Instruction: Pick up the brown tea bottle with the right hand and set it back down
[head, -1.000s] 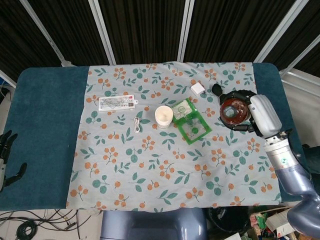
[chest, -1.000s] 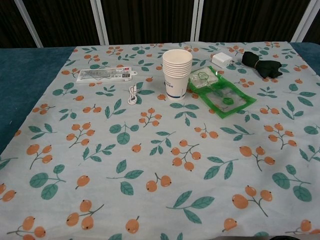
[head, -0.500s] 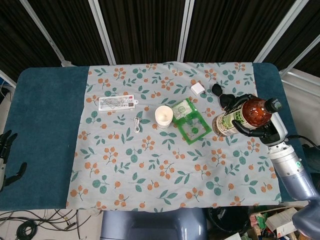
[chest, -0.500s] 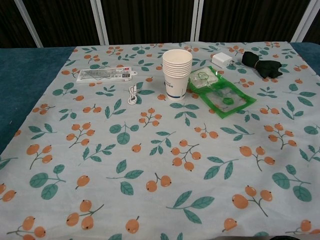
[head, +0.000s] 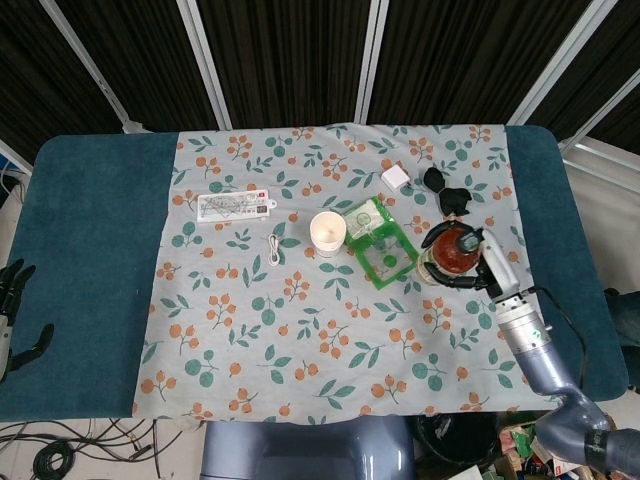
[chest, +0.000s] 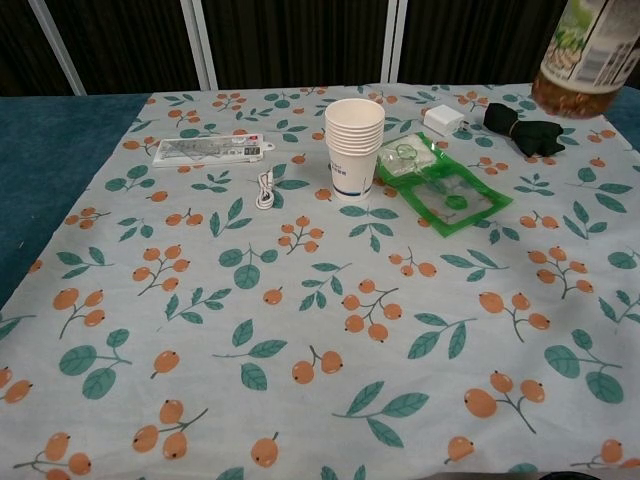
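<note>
Right hand (head: 487, 268): fingers wrapped around brown tea bottle (head: 450, 251), held upright, base clear of the table (head: 90, 250) in chest view. Bottle sits above the cloth's right part, just beside green packet (head: 379, 241). Left hand (head: 14, 312): off the table's left edge, fingers apart, holding nothing. Surface: floral cloth (head: 300, 330) over teal table. Behind: dark slatted wall panels (head: 280, 60) with white frames.

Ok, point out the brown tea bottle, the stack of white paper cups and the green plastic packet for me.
Brown tea bottle (chest: 588, 55): chest view, on its lower body.
Stack of white paper cups (chest: 353, 160): chest view, on the side wall.
Green plastic packet (head: 379, 242): head view, on its middle.
</note>
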